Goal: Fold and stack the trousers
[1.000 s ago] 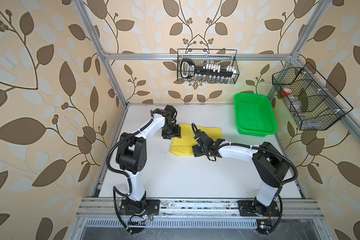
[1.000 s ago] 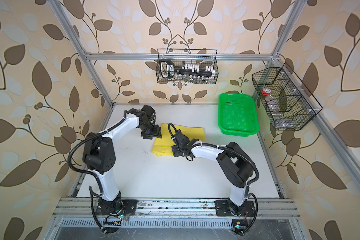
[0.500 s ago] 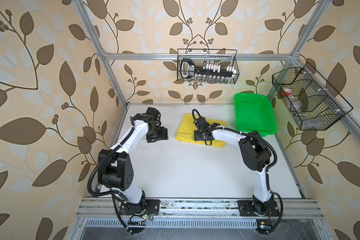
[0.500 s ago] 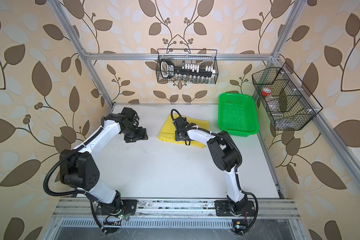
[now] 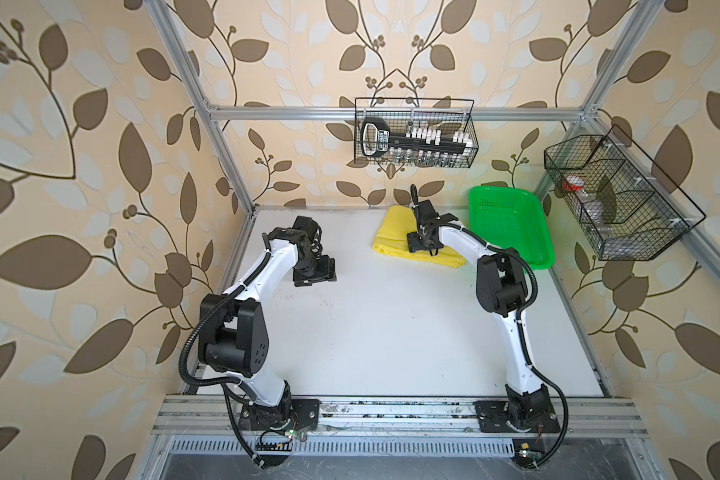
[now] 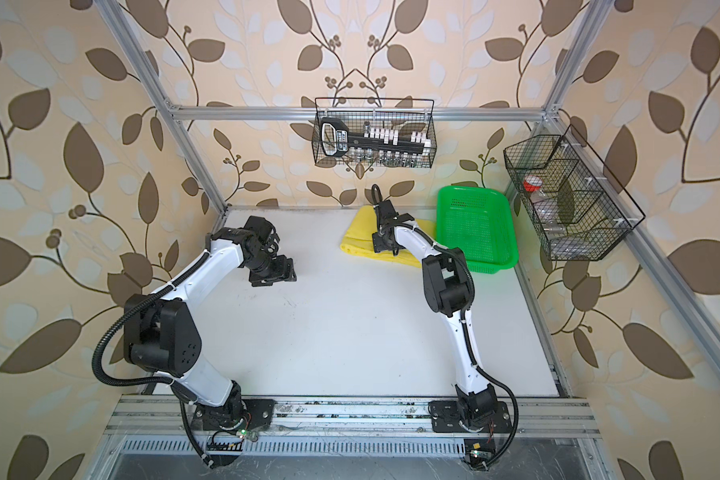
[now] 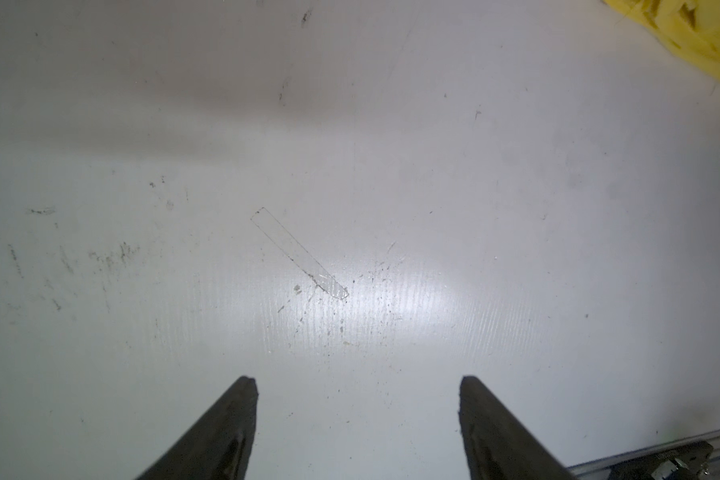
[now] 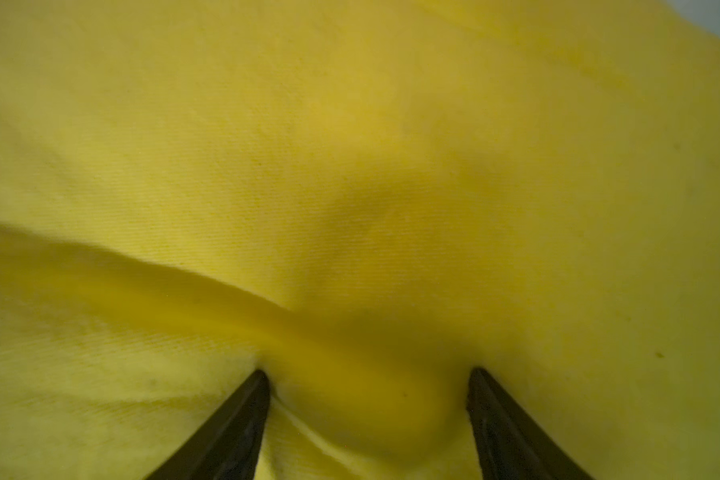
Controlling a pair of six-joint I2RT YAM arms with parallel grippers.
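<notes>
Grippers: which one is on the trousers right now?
The right gripper: its open jaws press into the yellow trousers beside the green basket. The left gripper hangs open over bare table, clear of the cloth.

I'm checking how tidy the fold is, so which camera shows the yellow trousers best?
A top view: the trousers show as one folded bundle beside the green basket, with the right arm over part of them. The right wrist view shows only close cloth filling the picture; the left wrist view catches just a yellow edge.
</notes>
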